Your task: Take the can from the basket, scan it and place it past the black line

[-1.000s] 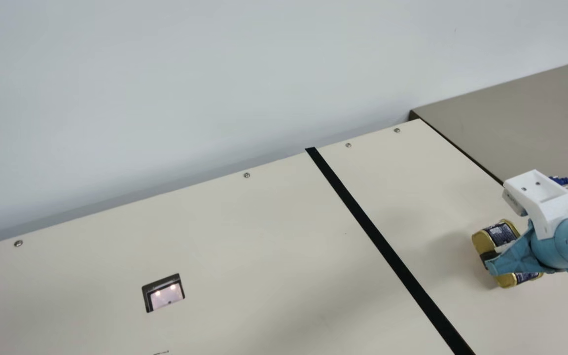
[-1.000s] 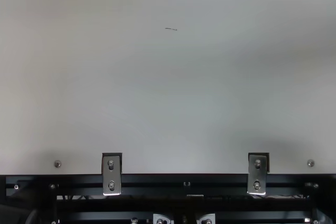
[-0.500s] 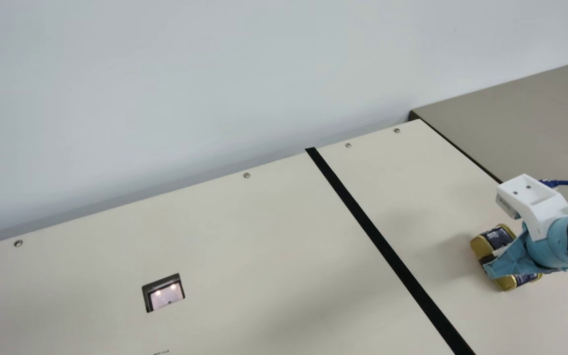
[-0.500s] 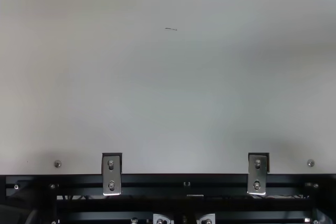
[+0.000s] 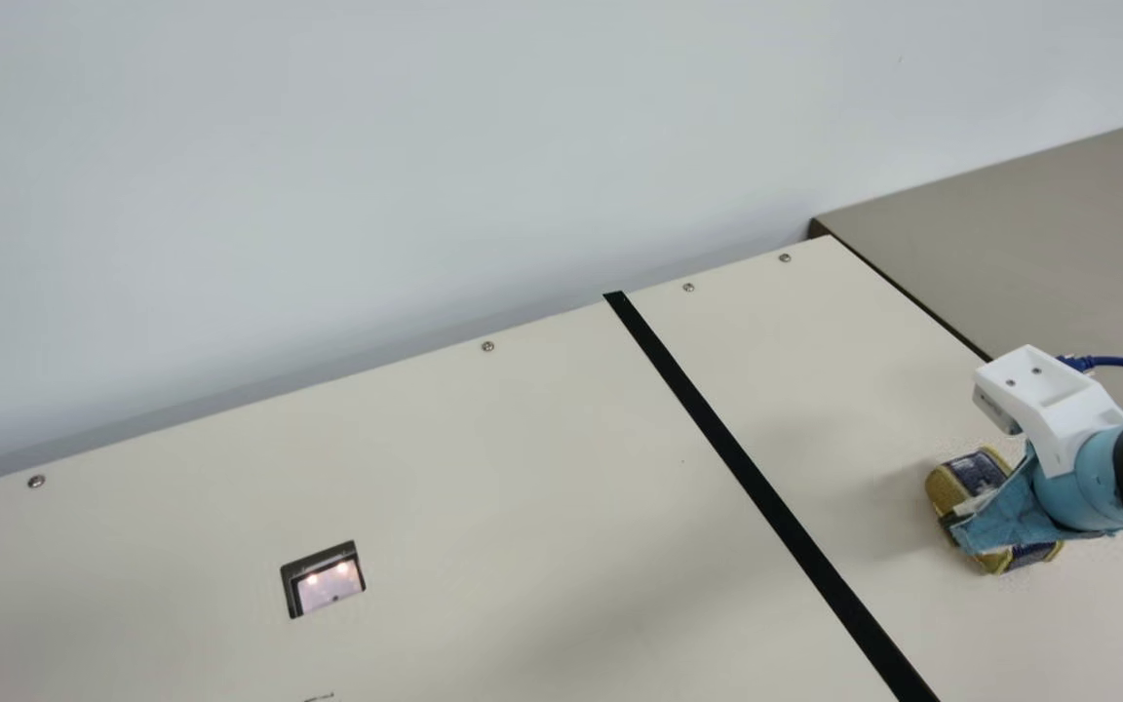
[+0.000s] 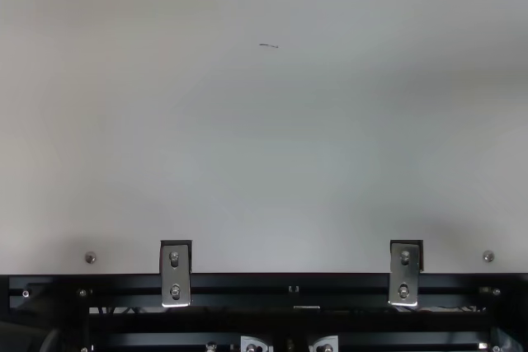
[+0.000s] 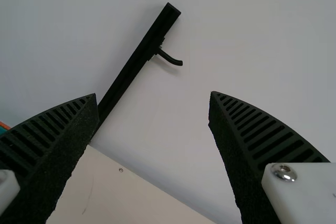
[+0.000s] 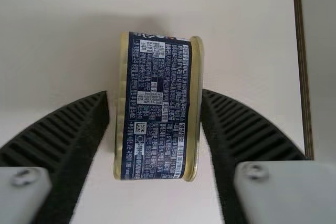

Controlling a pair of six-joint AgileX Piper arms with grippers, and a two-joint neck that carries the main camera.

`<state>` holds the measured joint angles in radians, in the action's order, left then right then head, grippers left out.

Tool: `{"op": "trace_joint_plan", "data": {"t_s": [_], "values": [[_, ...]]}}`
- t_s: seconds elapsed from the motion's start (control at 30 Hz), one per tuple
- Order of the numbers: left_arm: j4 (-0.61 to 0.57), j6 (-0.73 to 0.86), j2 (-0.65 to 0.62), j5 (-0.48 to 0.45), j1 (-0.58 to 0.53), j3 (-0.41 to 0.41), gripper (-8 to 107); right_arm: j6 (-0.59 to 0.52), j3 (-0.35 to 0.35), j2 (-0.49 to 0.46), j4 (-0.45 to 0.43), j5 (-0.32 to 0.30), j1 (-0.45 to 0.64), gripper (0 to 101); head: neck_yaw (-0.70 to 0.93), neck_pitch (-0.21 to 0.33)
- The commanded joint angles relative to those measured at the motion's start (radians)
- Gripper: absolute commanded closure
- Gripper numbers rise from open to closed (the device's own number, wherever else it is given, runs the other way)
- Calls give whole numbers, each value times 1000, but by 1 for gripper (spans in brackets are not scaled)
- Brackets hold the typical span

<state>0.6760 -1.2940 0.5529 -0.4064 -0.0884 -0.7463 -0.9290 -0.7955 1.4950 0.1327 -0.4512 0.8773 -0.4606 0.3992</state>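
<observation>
Past the black line [image 5: 766, 497], on its right side in the main view, my right gripper [image 5: 961, 526] is at the gold and dark-blue can [image 5: 947, 487], low over or on the table. In the right wrist view the can [image 8: 157, 108] stands between the fingers of my right gripper [image 8: 155, 93]. They are open around it: a narrow gap shows along one long side, while the other finger is close against the rim. My left gripper [image 7: 152, 95] is wide open in the left wrist view, with nothing between its fingers, facing the wall.
The scanner window [image 5: 329, 582] is set in the cream table [image 5: 522, 468], left of the black line. A grey-brown surface [image 5: 1039, 224] adjoins the table's right edge. Metal brackets [image 6: 175, 274] line the near edge in the top view. A black bar [image 7: 139, 59] stands against the wall.
My right gripper and the can have shifted slightly left and down in the main view. The table and black line look unchanged.
</observation>
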Motion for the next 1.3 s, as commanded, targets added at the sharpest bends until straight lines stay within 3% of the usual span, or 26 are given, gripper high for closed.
{"op": "trace_joint_plan", "data": {"t_s": [0.0, 0.07, 0.1, 0.8, 1.27], "values": [[0, 0, 0, 0, 0, 0, 9, 0, 0, 0, 0, 0, 0, 17, -20, 37], [0, 0, 0, 0, 0, 0, 9, 0, 0, 0, 0, -1, 0, 14, -20, 37], [0, 0, 0, 0, 0, 0, 9, 0, 0, 0, 0, 0, 0, 0, -20, 37], [0, 0, 0, 0, 0, 0, 9, 37, 1, -27, -7, 4, -28, 0, -20, 37], [0, 0, 0, 0, 0, 0, 9, -67, 75, -267, 239, 13, -78, 0, -20, 37]]}}
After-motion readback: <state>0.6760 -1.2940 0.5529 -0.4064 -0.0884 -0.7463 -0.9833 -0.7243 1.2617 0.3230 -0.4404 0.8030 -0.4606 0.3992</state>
